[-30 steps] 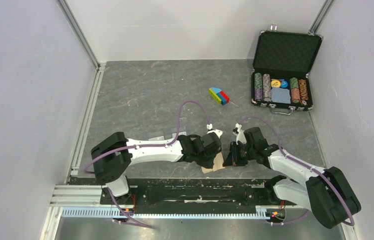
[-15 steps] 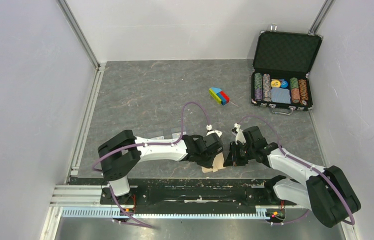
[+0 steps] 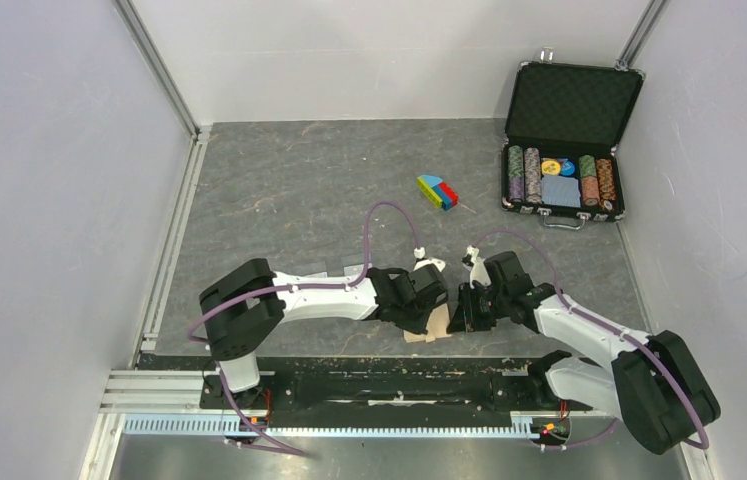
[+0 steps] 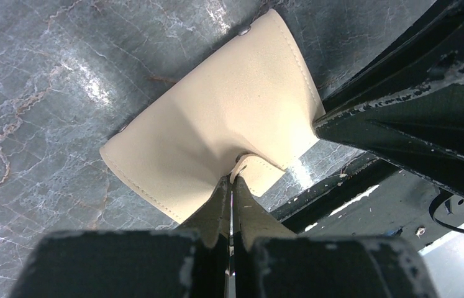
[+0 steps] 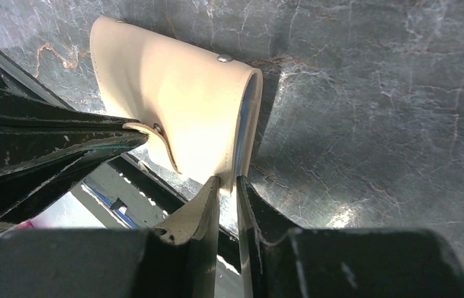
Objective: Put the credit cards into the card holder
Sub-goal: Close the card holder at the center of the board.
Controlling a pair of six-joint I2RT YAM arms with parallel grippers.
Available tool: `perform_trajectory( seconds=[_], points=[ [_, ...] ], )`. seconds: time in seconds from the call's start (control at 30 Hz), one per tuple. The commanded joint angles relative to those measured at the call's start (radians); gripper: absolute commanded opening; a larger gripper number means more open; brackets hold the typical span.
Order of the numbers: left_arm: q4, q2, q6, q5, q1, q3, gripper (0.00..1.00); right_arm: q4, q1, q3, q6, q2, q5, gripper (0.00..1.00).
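The left jaws are pressing together on the snap tab (image 4: 255, 169) of the card holder (image 4: 217, 105), while the right jaws are pinching its right open edge. They are probably pulling it open at the tabletop's (image 4: 30, 93) near edge. The credit cards are not showing.

The tan card holder (image 3: 436, 326) lies flat. The left gripper (image 3: 428, 303) is at its left side, the right gripper (image 3: 467, 312) at its right side. A black case (image 3: 571, 105) stands far behind it.
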Motion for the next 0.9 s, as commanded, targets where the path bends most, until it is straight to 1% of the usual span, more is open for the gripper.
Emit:
perform_trajectory(
  seconds=[0.0,0.1,0.2,0.27,0.37,0.47,0.6,0.7,0.87],
  points=[
    [0.008,0.039,0.024,-0.031,0.012,0.044,0.02,-0.022,0.005,0.053,-0.029,-0.042,0.031,0.20],
    [0.006,0.048,0.017,-0.018,0.013,0.043,0.02,-0.027,0.006,0.077,-0.028,-0.112,0.043,0.29],
    [0.007,0.053,0.019,-0.008,0.012,0.043,0.02,-0.024,0.005,0.096,-0.020,-0.163,0.043,0.30],
    [0.008,0.056,0.019,-0.005,0.013,0.045,0.02,-0.009,0.006,0.100,-0.010,-0.181,0.032,0.28],
    [0.010,0.056,0.023,0.004,0.013,0.048,0.02,0.037,0.006,0.086,0.012,-0.172,0.009,0.23],
    [0.010,0.049,0.024,0.003,0.013,0.046,0.02,0.087,0.008,0.062,0.033,-0.114,-0.017,0.16],
    [0.037,0.019,0.021,0.006,0.014,0.027,0.02,0.162,0.022,0.016,0.059,-0.031,-0.014,0.10],
    [0.044,0.005,0.024,0.013,0.014,0.028,0.02,0.208,0.034,-0.016,0.068,0.021,-0.003,0.08],
    [0.037,-0.008,0.035,0.030,0.012,0.036,0.02,0.222,0.055,-0.043,0.074,0.071,0.025,0.06]
  ],
)
